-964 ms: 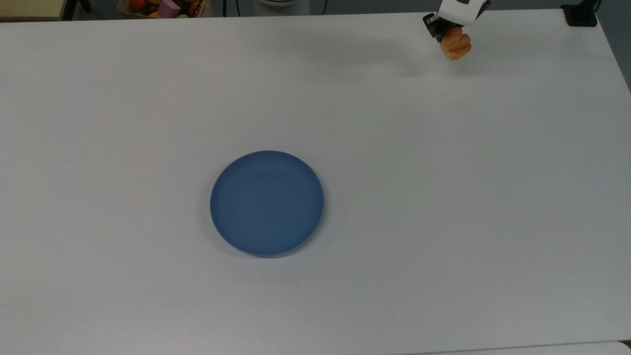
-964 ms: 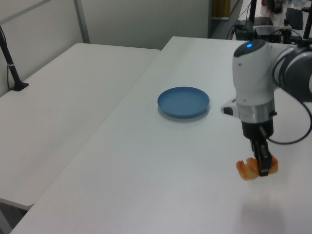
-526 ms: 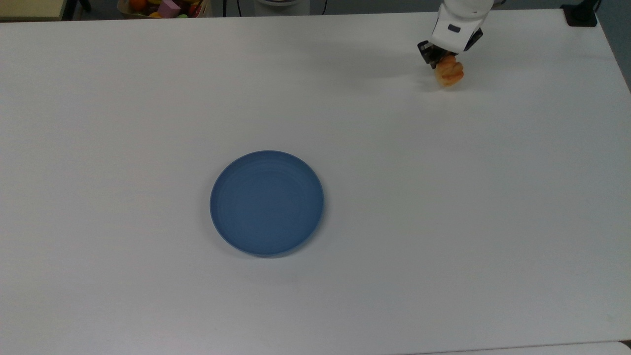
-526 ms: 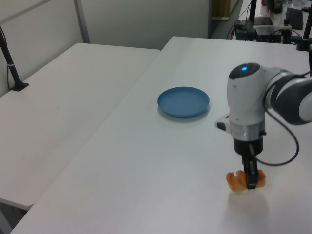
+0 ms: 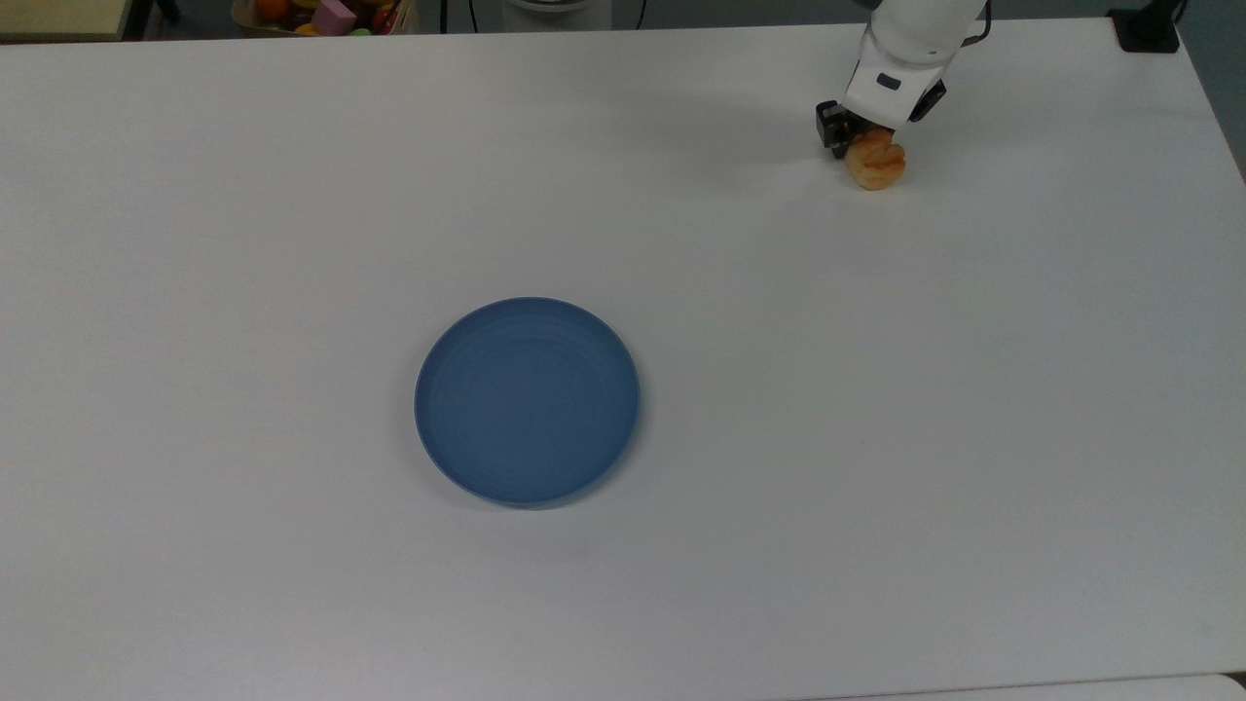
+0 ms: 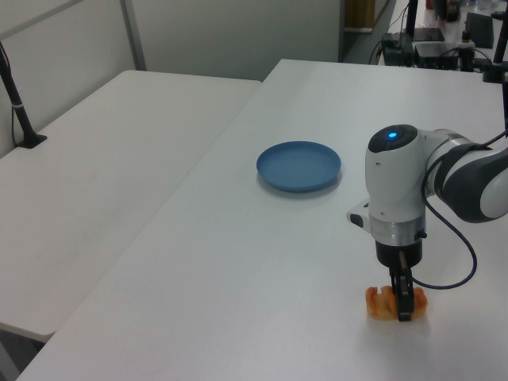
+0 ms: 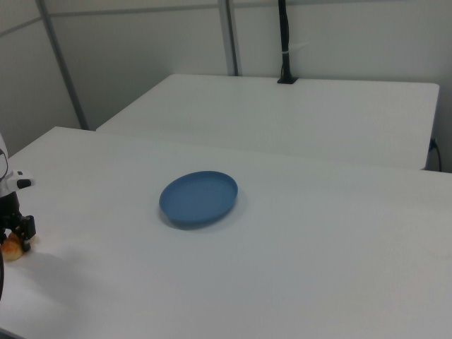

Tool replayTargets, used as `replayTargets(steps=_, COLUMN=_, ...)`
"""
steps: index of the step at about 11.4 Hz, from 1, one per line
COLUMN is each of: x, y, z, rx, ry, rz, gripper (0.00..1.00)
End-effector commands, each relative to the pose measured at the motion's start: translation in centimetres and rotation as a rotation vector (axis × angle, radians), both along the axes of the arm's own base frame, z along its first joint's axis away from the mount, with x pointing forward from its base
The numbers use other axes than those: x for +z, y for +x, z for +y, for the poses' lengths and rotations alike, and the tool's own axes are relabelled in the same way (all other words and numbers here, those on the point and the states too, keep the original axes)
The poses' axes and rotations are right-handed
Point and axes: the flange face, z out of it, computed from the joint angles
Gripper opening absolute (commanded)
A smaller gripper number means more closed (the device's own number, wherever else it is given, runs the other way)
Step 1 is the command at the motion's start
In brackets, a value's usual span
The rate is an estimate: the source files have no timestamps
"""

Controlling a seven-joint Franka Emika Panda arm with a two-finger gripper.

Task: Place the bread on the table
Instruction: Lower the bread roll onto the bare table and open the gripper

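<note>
The bread [image 5: 877, 166], a small golden-orange roll, sits low at the white table [image 5: 876, 438] surface near the top view's upper right. My gripper [image 5: 863, 146] points straight down and is opening to release it. In the left view the bread [image 6: 382, 302] rests at table level, with the gripper [image 6: 402, 306] and one dark finger [image 6: 404, 295] across its front. In the right view the bread [image 7: 11, 247] lies at the right view's far left edge under the gripper [image 7: 19, 232].
A round blue plate [image 5: 527, 401] lies near the table's middle, far from the bread, also seen as the plate [image 6: 299, 165] and the plate [image 7: 198, 198]. A box of colourful toys [image 5: 326, 15] sits beyond the far edge. A second white table [image 6: 103, 159] adjoins, with a black post [image 6: 19, 111].
The gripper has come down with the bread, from hanging above the table to table level. In the top view it shifted slightly left and down. The plate has not moved.
</note>
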Motion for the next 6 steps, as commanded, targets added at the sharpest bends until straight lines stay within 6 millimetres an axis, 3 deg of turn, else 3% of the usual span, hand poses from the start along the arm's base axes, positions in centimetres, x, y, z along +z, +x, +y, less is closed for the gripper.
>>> replayTargets(steps=1, x=0.4, y=-0.3, z=0.3, rx=-0.037, ry=-0.012, rz=-0.021, gripper=1.0)
replayTargets(steps=4, x=1.7, y=0.1, z=-0.1, rx=-0.047, ry=-0.01, rz=-0.033, gripper=1.0)
replayTargets(steps=6, x=5.4, y=1.4, z=-1.4, rx=-0.071, ry=-0.028, rz=-0.04, gripper=1.0)
